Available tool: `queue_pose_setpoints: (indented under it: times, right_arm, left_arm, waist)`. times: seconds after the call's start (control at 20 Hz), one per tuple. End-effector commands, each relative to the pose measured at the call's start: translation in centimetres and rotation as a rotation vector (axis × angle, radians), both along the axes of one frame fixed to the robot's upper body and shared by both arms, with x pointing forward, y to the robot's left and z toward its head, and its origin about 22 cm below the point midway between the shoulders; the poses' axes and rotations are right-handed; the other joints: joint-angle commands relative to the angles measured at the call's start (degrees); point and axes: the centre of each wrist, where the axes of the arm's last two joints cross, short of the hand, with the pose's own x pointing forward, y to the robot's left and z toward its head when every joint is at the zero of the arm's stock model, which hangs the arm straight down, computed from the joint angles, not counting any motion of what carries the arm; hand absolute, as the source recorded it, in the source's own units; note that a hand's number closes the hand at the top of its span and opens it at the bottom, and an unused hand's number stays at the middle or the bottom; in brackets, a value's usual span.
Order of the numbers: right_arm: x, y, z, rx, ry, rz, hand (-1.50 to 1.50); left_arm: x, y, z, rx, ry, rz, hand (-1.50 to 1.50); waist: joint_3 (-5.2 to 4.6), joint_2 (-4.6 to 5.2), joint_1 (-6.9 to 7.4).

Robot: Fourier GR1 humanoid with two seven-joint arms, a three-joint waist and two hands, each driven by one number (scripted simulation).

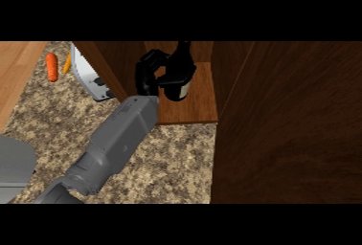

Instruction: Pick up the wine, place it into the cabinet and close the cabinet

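Right hand — fingers curled round the wine — inside cabinet.

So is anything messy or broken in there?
Nothing looks spilled or broken. The wine bottle stands upright on the cabinet shelf with the hand curled round it. The carrot lies on the counter, and the cabinet door is open.

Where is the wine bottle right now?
In the head view, the wine is at top centre, on the open cabinet's shelf, with the hand curled around it from the left.
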Motion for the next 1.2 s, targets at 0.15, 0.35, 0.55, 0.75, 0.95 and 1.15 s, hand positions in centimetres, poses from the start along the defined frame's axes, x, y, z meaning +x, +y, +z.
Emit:
queue_pose_setpoints:
  times: [0.15, 0.35, 0.55, 0.75, 0.95, 1.15]
  right_arm:
    - [-2.5, -0.6, 2.5, 0.056, -0.024, 0.05, -1.5]
    - [-2.5, -0.1, 2.4, 0.058, -0.041, 0.054, -1.5]
    - [-3.1, -0.8, 2.5, 0.053, -0.03, 0.057, -1.5]
    - [-2.5, 0.0, 2.7, 0.057, -0.043, 0.075, -1.5]
    - [-2.7, -0.1, 2.0, 0.069, -0.038, 0.073, -1.5]
    - [-2.8, 0.0, 2.6, 0.062, -0.04, 0.081, -1.5]
  left_arm:
    - [2.0, 2.1, 1.9, 0.216, -0.035, 0.121, -1.5]
    - [2.3, 4.3, 1.4, 0.296, 0.008, 0.139, -1.5]
    - [2.2, 3.9, 1.0, 0.304, 0.019, 0.132, -1.5]
    - [2.1, 4.0, 0.7, 0.322, 0.042, 0.156, -1.5]
    - [1.9, 4.2, 0.0, 0.36, 0.034, 0.168, -1.5]
    - [2.2, 4.5, 0.8, 0.335, 0.007, 0.143, -1.5]
  waist:
    - [0.09, -0.19, -0.24]
    - [0.05, 0.04, -0.68]
    - [0.09, 0.0, -1.02]
    - [0.0, 0.35, -1.03]
    - [0.06, 0.22, -1.34]
    - [0.02, 0.23, -0.9]
